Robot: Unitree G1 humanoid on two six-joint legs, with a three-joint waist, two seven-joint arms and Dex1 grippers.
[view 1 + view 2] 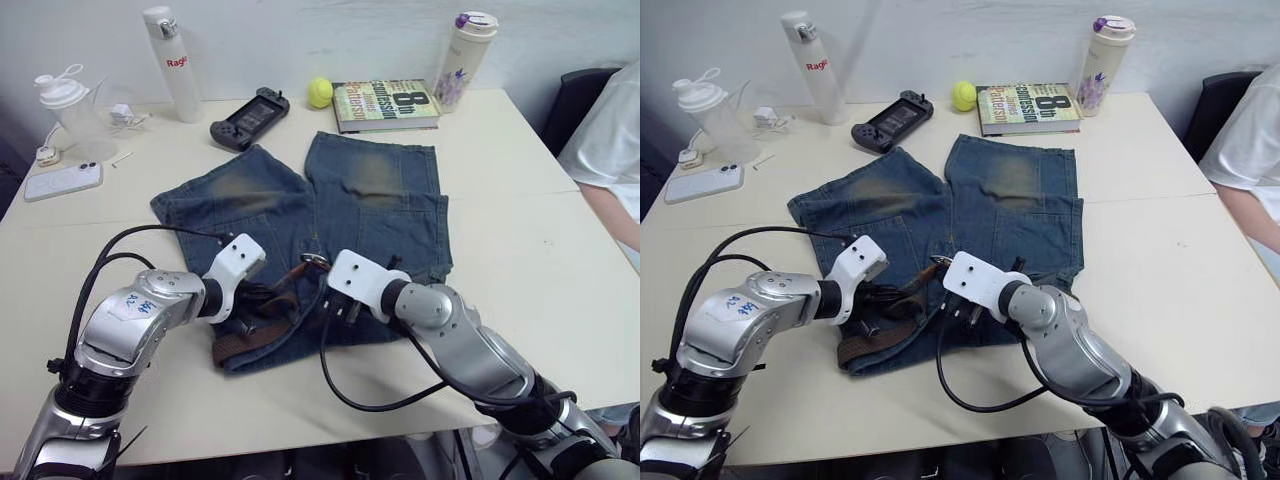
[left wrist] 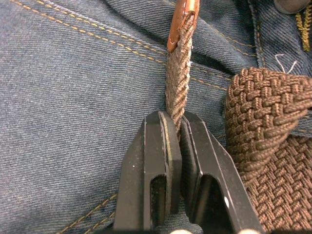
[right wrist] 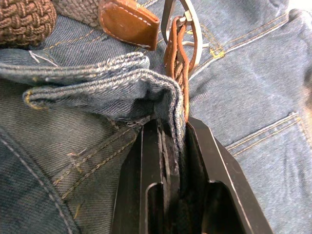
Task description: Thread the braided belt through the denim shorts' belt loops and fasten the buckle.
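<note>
The denim shorts (image 1: 370,190) lie flat on the table, waistband nearest me. The braided belt (image 1: 245,340) is bunched on the waistband's left part. My left gripper (image 2: 176,119) is shut on the strap edge-on, a little below its brown leather tip (image 2: 183,19). My right gripper (image 3: 170,124) is shut on a raised fold of the waistband (image 3: 97,78), and the belt's leather-edged end runs into the jaws beside it. The buckle (image 3: 187,29) stands just beyond those fingers. The two grippers sit close together. The belt loops are hidden among the bunched cloth.
At the table's far side stand a white bottle (image 1: 175,60), a game controller (image 1: 248,117), a tennis ball (image 1: 319,92), a book (image 1: 385,104) and a tumbler (image 1: 465,55). A phone (image 1: 62,181) and a shaker bottle (image 1: 70,110) are far left. A person (image 1: 610,150) sits at right.
</note>
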